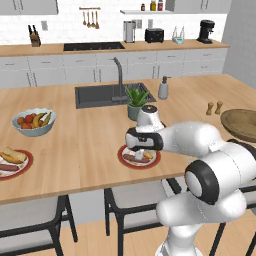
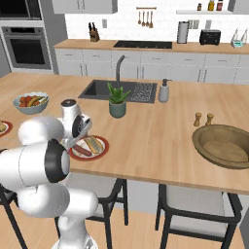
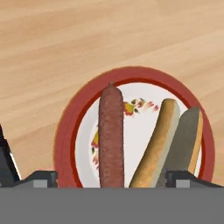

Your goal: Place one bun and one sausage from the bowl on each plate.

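Claw [image 3: 111, 179] hangs just above the near plate [image 3: 65, 127], jaws spread wide and gripping nothing — its two dark tips stand at the bottom corners of the hand view, one outside the sausage [image 3: 110, 135], the other outside the bun [image 3: 168, 140]; sausage and bun lie side by side on that red-rimmed plate, close but apart; from the left base view the claw [image 1: 141, 154] sits over the same plate [image 1: 125, 160] at the front of the wooden surface [image 1: 90, 145]; a second plate [image 1: 22, 167] with its own bun [image 1: 14, 155] and sausage [image 1: 7, 167] rests far to the left; the bowl [image 2: 224, 146] — wide, brown, wooden — sits well apart on the right of the surface, beside two small shakers [image 2: 203, 119].
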Available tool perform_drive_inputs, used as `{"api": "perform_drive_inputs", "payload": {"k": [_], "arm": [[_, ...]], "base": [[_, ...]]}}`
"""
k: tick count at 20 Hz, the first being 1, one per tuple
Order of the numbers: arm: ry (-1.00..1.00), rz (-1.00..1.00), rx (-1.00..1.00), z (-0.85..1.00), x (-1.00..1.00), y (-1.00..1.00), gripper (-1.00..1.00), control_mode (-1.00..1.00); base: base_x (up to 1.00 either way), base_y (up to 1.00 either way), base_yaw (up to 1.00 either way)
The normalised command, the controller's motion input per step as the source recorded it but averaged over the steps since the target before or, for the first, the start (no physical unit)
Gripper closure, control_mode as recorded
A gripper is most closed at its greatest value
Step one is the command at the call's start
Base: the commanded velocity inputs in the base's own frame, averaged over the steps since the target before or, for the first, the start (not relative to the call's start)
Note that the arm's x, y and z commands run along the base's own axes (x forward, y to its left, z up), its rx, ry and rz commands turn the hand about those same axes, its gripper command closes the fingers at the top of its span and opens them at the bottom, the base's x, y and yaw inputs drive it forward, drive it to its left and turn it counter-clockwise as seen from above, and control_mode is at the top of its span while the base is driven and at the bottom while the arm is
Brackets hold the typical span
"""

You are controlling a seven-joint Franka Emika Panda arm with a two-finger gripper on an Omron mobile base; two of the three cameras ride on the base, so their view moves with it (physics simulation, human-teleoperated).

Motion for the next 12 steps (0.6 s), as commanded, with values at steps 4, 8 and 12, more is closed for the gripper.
{"api": "perform_drive_inputs", "payload": {"k": [4,8,12], "arm": [[-0.05,-0.02,-0.01,1.00,-0.51,0.00,-1.00,-1.00],[0.01,-0.13,0.00,1.00,-0.75,0.00,-1.00,-1.00],[0.05,-0.24,0.02,1.00,-0.84,-0.07,-1.00,-1.00]], "base": [[0.00,0.00,0.00],[0.00,0.00,0.00],[0.00,0.00,0.00]]}}
